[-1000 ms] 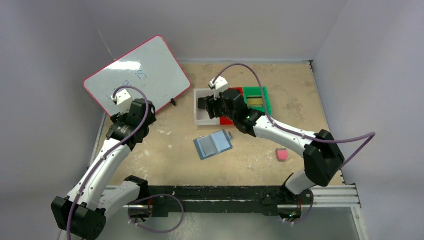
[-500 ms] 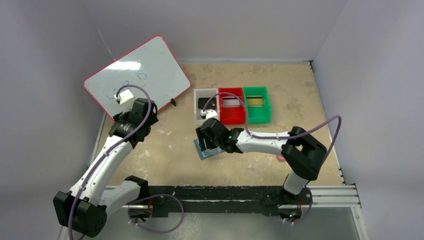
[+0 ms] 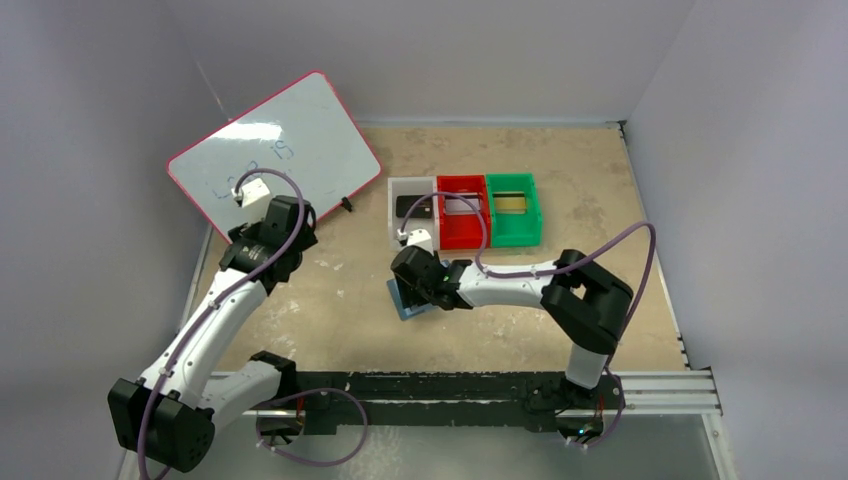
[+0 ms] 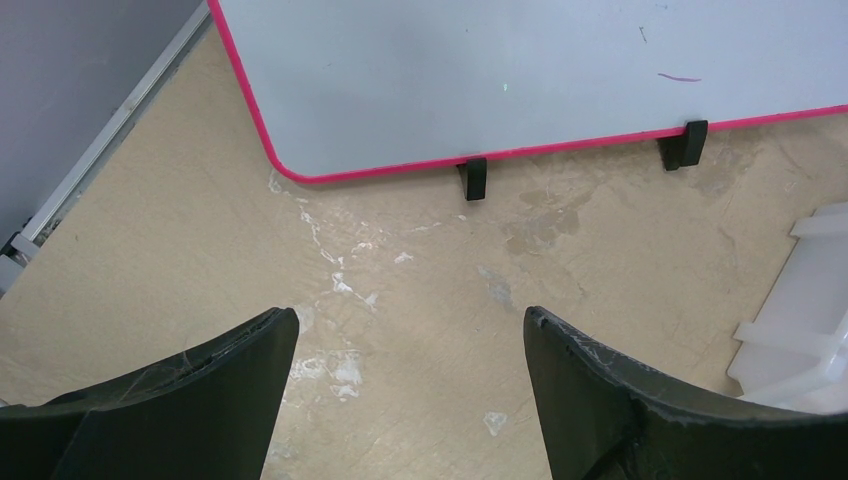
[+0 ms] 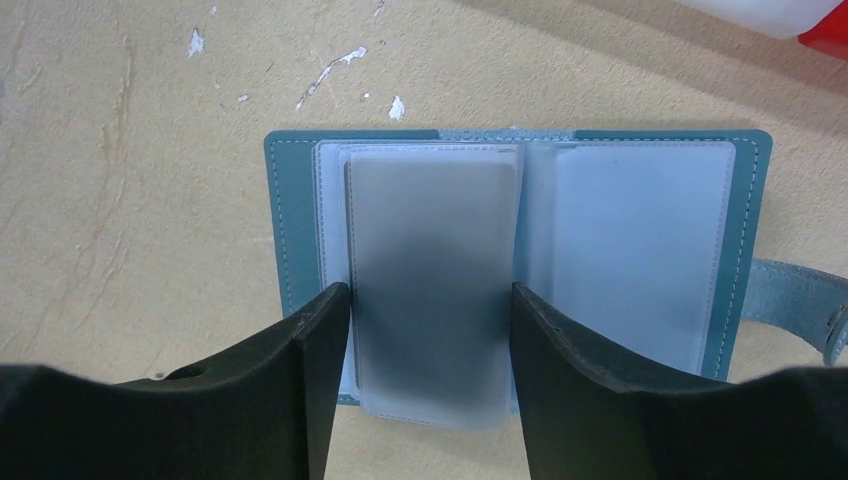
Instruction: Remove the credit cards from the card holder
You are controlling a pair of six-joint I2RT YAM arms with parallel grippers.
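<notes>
Down from the bins [image 3: 465, 240], the right gripper [image 5: 428, 296] had dropped onto the open card holder [image 5: 640, 230], jaws apart astride a grey credit card [image 5: 430, 230]. Left gripper [image 4: 410, 335] hung spread wide.

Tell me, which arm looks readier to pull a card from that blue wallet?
The right. Its claw hangs open over the wallet, fingers astride a grey card. The left claw is off by the whiteboard.

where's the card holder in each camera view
top external: centre, card holder mostly hidden under the right gripper
left wrist: not in it
right wrist: open flat mid-frame, between the fingers
shared landmark: the white bin beyond the card holder, seen in all three
</notes>
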